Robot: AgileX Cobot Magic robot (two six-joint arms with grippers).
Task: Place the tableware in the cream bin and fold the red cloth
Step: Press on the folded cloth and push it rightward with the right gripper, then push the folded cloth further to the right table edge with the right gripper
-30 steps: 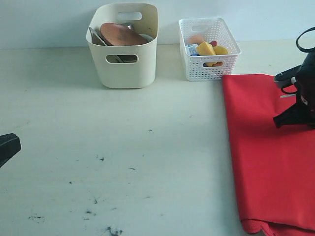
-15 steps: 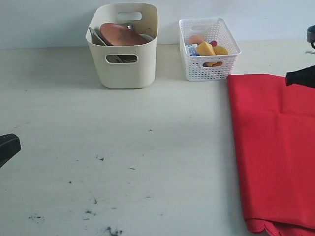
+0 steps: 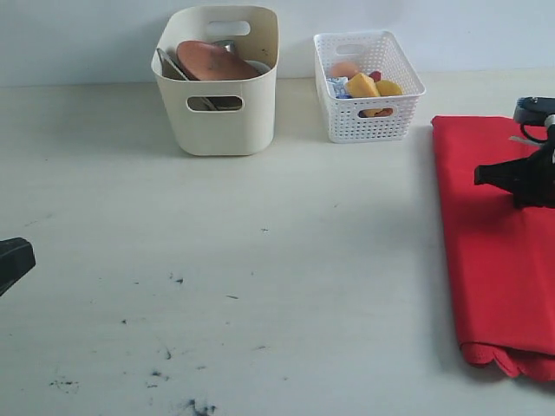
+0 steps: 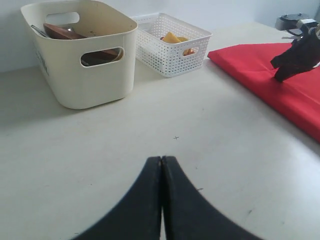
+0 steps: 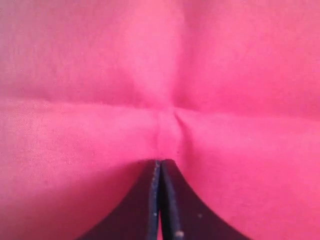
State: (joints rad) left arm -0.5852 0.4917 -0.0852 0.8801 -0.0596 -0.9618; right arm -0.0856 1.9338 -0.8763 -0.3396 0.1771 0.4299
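Right hand sits on the red cloth at the tabletop's right, closed tight with no fabric between its fingers. The cloth runs far-to-near, with its scalloped hem nearest. Left hand, closed and empty, is well apart. The tableware sits in the smooth cream bin.

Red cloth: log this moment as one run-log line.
tableware: in cream bin | red cloth: lying on table | right gripper: shut, pressing on it | left gripper: shut, empty
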